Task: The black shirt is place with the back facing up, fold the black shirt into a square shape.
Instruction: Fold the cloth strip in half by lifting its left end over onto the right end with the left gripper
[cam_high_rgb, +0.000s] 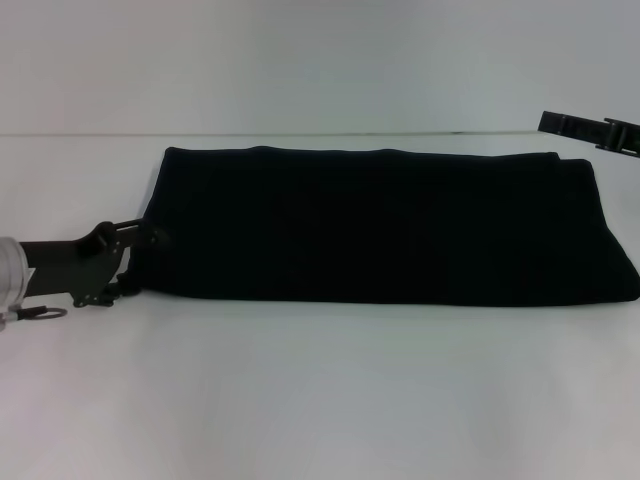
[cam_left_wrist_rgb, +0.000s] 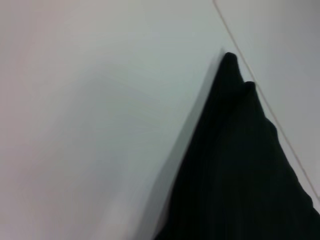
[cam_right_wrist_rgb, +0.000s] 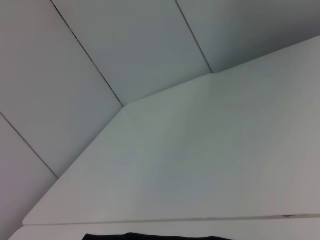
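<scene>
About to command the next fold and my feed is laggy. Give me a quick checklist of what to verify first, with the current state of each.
1. Black shirt folded into a long flat band on the table: ok.
2. Band already square: not ok, it is much wider than deep.
3. Left tool at the shirt's left end: ok, it touches the cloth edge.
4. Left tool's grip on the cloth: not ok, it is open.
5. Right tool at the shirt's right end: not ok, it sits beyond the far right corner.
6. Shirt fully on the table: cannot tell; its right end reaches the head view's edge.
</scene>
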